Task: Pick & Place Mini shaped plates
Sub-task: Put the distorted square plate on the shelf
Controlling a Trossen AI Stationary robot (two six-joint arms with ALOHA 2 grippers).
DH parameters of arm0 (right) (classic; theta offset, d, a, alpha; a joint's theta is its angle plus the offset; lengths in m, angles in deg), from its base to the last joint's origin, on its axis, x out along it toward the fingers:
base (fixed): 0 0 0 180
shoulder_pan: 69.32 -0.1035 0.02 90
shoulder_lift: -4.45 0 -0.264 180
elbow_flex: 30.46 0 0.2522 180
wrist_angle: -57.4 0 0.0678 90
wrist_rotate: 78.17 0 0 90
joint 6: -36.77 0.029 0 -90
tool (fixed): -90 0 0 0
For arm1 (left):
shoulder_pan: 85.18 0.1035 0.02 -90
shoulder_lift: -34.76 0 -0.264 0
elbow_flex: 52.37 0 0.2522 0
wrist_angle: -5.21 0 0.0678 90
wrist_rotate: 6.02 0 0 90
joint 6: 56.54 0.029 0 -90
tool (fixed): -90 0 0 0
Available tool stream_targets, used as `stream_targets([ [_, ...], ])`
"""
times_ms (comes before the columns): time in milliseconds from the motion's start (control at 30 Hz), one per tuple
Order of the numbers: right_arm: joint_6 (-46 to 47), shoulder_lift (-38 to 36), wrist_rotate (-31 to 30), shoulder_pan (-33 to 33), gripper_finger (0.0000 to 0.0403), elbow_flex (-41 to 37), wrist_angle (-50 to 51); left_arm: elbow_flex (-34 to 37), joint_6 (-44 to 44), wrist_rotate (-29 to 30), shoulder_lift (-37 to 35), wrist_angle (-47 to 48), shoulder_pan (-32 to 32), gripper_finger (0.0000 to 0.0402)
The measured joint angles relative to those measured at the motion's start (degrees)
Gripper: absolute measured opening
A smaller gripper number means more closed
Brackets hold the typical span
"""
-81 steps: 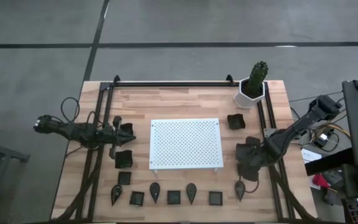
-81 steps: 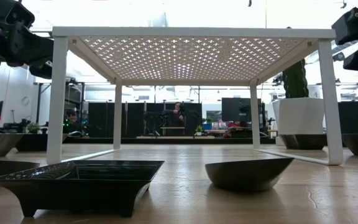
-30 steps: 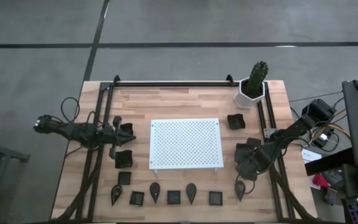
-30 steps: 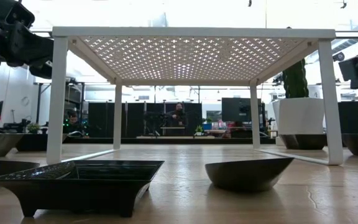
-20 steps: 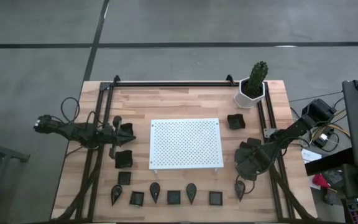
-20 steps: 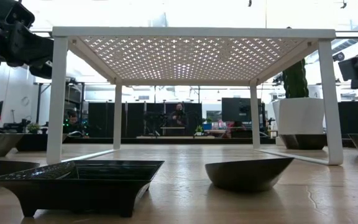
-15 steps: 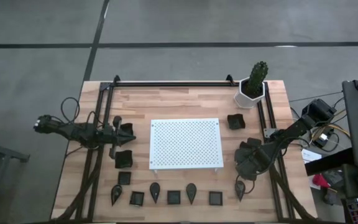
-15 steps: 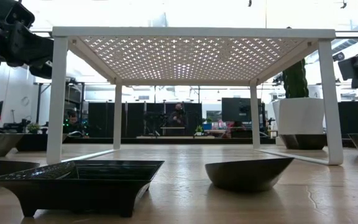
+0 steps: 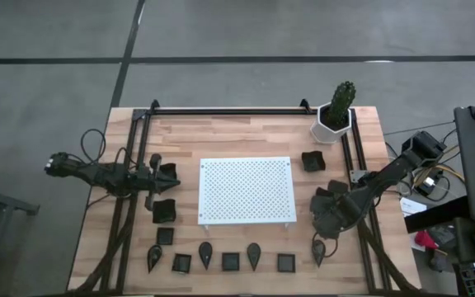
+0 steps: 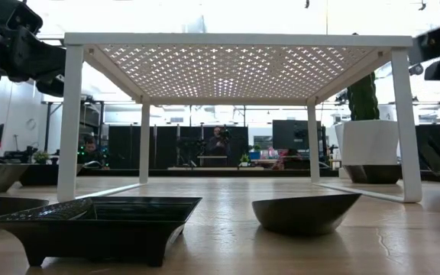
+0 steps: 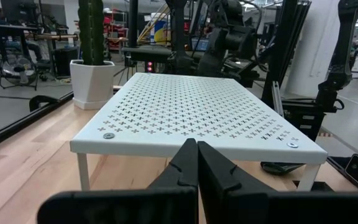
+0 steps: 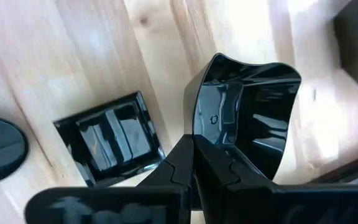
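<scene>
R gripper (image 12: 193,155): fingers pressed together on the rim of a black square plate (image 12: 244,115), pinching its near wall. Plate hangs tilted off the fingertips, bowl facing the cam, so I judge it lifted or about to be. High view puts R gripper (image 9: 330,216) at table's 4 o'clock, just beside the white perforated board (image 9: 246,190) on its 3 o'clock edge.

Key relation: board lies at 9 o'clock from my R fingers, near; if the plate goes on it, move is up and across. Plate roughly square, no real long axis. R arm is nearer by far.

L gripper (image 11: 197,163): fingers shut flat, nothing between. Parked at board's 9 o'clock side, pointing across it.

Other mini plates: row of squares and teardrops (image 9: 230,261) along table's 6 o'clock edge, one square (image 9: 312,161) near the cactus pot (image 9: 334,118) at 1 o'clock.

Surface: pale wood table (image 9: 246,136), black rails at both sides. Room: grey floor around; low view shows desks and a person far back.
</scene>
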Motion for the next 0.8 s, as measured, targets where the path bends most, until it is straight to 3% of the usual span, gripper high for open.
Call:
stream_targets([
  [800,-0.1,0.0,-8.2,0.5,0.0008,14.2,12.6,0.0,0.0,0.0,0.0,0.0,0.0,0.0],
])
